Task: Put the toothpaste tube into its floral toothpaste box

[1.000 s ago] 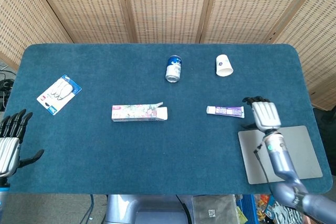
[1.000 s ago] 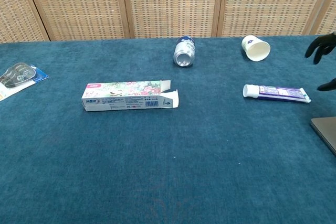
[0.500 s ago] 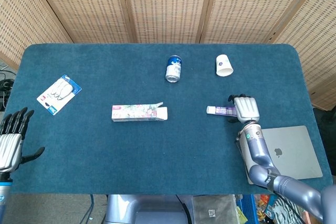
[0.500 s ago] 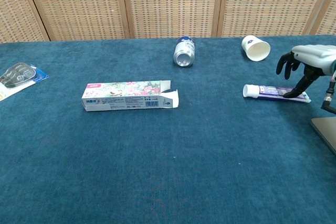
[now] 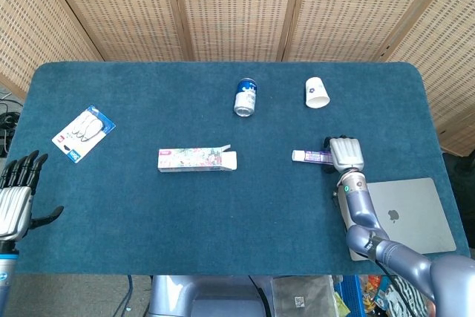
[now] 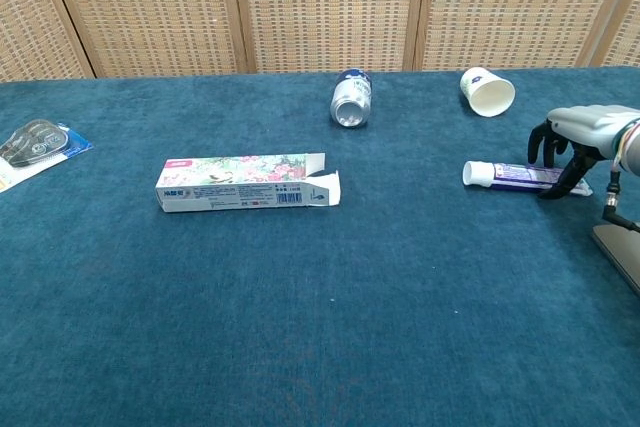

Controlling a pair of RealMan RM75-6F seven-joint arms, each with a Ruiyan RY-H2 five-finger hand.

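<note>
Both hands, left (image 5: 15,202) and right (image 5: 346,154), had silver-white backs, black fingers (image 6: 541,139); the right forearm (image 5: 358,209) was blue-grey metal.

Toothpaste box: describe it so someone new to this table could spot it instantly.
On the blue table, look left of centre, in front of the tipped-over can. The toothpaste box lies flat there, long and narrow, its right-end flap open toward the toothpaste tube. Its pink floral print is unique; the card-backed pack further left is blue and white.
</note>
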